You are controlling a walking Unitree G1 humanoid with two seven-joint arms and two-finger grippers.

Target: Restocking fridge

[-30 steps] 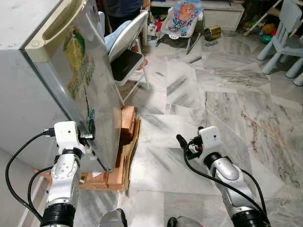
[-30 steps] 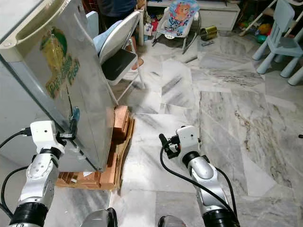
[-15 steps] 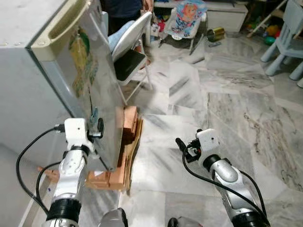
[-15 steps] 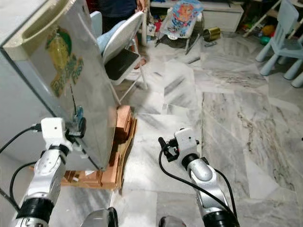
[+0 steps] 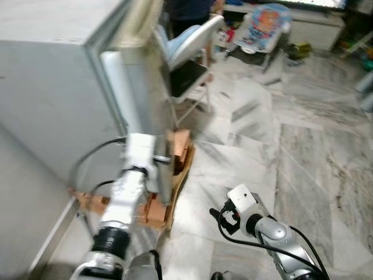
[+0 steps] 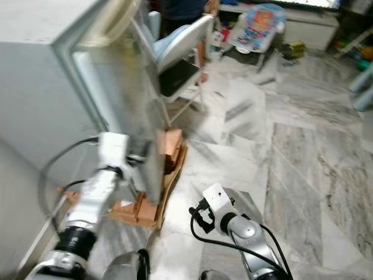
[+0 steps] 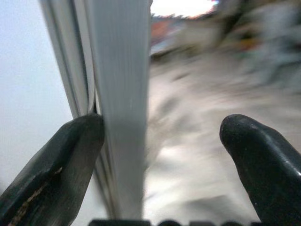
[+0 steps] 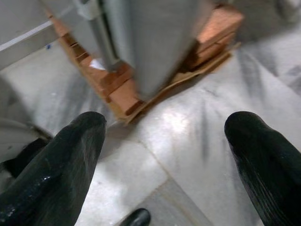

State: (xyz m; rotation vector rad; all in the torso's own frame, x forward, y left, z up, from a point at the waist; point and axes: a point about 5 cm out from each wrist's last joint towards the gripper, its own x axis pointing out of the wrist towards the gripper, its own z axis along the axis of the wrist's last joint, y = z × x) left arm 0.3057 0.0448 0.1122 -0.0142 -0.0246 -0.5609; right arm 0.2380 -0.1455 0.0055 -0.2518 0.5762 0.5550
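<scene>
The grey fridge (image 5: 52, 87) fills the left of the blurred eye views. Its steel door (image 5: 143, 87) is seen almost edge-on, with a white inner strip (image 5: 115, 87) showing between door and body. My left gripper (image 5: 161, 160) is at the door's near edge, low down. In the left wrist view the left gripper (image 7: 162, 141) is open, the door edge (image 7: 122, 94) runs between its fingers, and one finger (image 7: 70, 155) lies against it. My right gripper (image 5: 218, 215) hangs open and empty low over the marble floor, to the right of the fridge.
The fridge rests on wooden blocks and a pallet (image 5: 178, 154). A folding chair (image 5: 189, 55) stands just behind the door, with a person (image 5: 186, 9) beyond it. A baby bouncer (image 5: 265, 23) stands at the back. Marble floor (image 5: 303, 146) stretches to the right.
The whole view has swung left and blurred. The door's stickered face no longer shows; the door is now edge-on, a white inner strip showing. My left gripper stays on the door's edge.
</scene>
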